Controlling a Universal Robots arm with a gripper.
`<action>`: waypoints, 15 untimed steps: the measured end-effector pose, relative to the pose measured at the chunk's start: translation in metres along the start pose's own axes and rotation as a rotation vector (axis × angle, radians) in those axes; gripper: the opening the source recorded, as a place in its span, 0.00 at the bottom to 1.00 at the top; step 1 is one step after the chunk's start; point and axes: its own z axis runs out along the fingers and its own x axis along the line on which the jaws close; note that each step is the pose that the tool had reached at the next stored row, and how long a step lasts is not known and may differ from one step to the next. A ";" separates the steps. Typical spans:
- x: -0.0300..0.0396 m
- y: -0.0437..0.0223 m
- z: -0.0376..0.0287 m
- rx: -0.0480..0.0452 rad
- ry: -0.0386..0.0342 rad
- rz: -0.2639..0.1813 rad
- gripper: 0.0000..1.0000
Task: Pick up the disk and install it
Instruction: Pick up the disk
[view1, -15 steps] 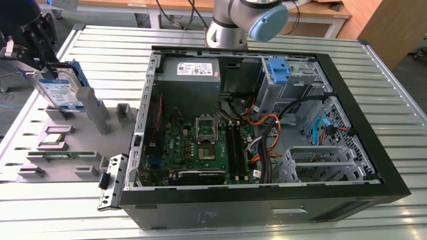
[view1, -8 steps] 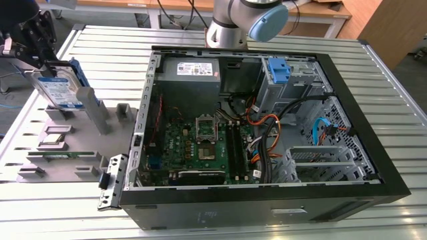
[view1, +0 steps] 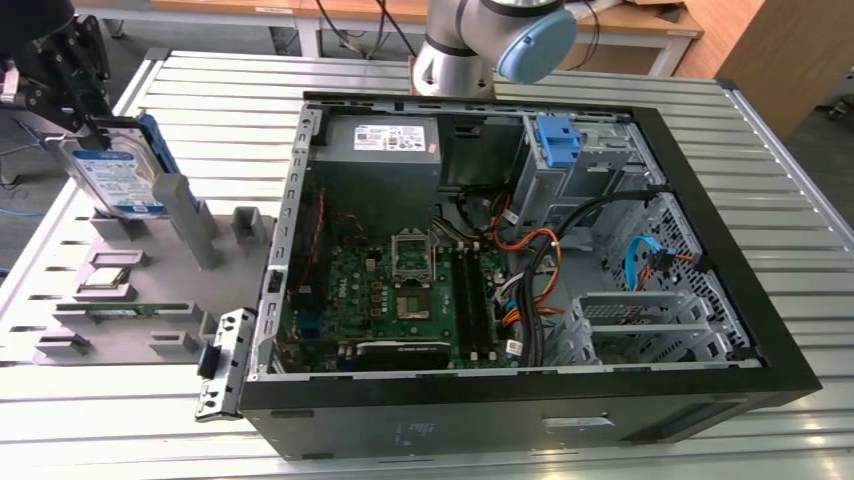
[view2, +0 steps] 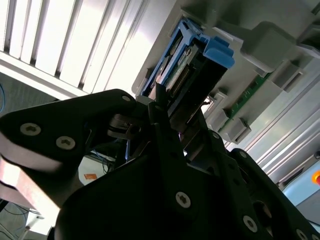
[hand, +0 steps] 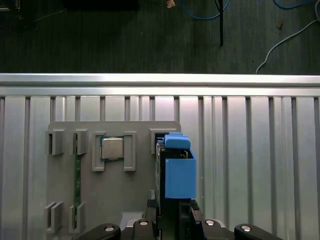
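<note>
At exterior view's left — gripper (view1: 88, 122) hides top of upright disk (view1: 118, 172).

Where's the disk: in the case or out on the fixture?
Out. The disk stands on edge in the grey fixture at the exterior view's left, outside the case; the gripper is at it.

disk (view1: 118, 180): silver body, white+blue label, blue side rails. gripper (view1: 91, 120): black. fixture plate (view1: 80, 300), 9 o'clock of pc case (view1: 534, 420) in exterior view: grey. case: black shell, green mobo (view1: 387, 300), blue bracket (view1: 557, 140) at 1 o'clock, orange cables (view1: 514, 240). table (view1: 134, 430): silver, ribbed stripes.
</note>
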 end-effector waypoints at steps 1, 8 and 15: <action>-0.0001 0.0000 -0.0006 0.0000 0.0000 0.000 0.35; -0.0002 0.0000 -0.0032 0.0002 -0.0001 0.000 0.35; -0.0003 0.0001 -0.0050 -0.0001 0.0001 0.000 0.35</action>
